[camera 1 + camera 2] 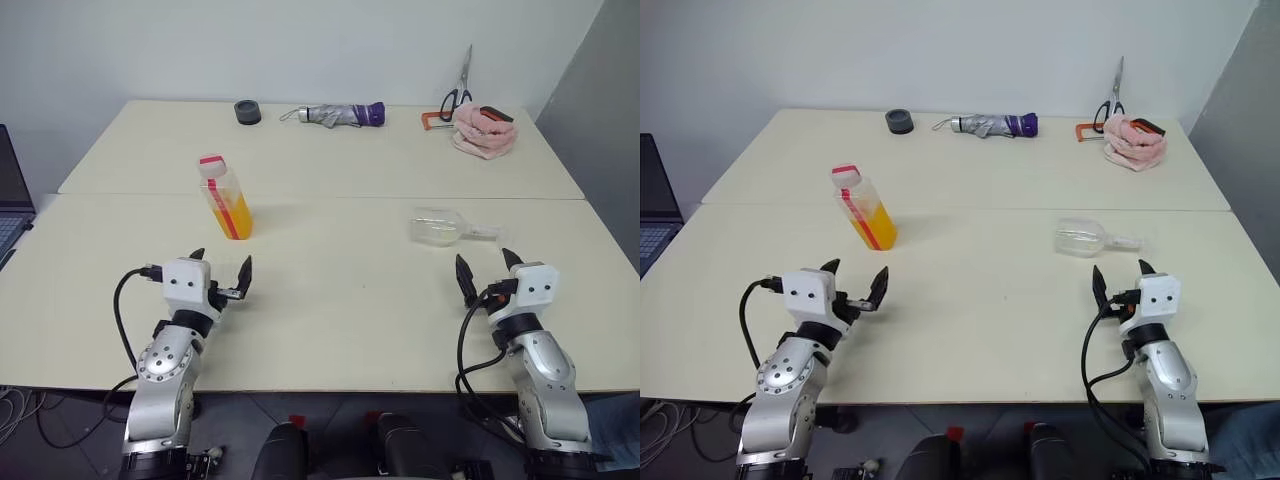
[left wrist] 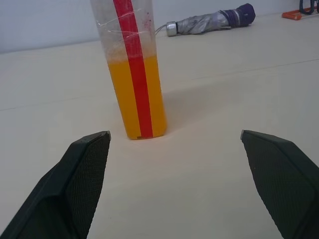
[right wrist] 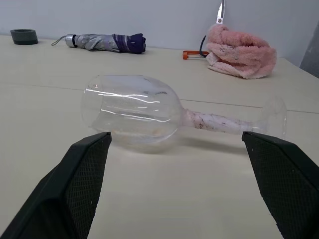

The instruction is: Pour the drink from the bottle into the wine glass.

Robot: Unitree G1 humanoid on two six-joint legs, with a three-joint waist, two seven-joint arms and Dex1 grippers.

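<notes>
**Two pincers wait, bottle up, glass down**

Two things matter here. The bottle (image 1: 225, 197) stands up on the tabletop (image 1: 340, 290). It is clear, with a red cap and a red stripe down its side. The drink (image 1: 237, 217) inside is orange and fills the lower half. The wine glass (image 1: 450, 227) is clear too, but it lies on its side, with its bowl toward the bottle and its foot pointing away to the right.

The left pincer (image 1: 222, 268) is spread wide and grips nothing. The bottle stands just ahead of it, not touching. The right pincer (image 1: 486, 265) is spread wide too, with nothing in it. The glass lies just ahead of it, a little to its left, apart from it.

From the head you can see the far edge: a folded umbrella (image 1: 335, 114), a pink cloth (image 1: 483, 130), scissors (image 1: 459, 90) and a small dark ring (image 1: 247, 112). The left wrist view shows scratches on the bottle. The right wrist view shows a cloudy stem (image 3: 217, 122) on the glass.
</notes>
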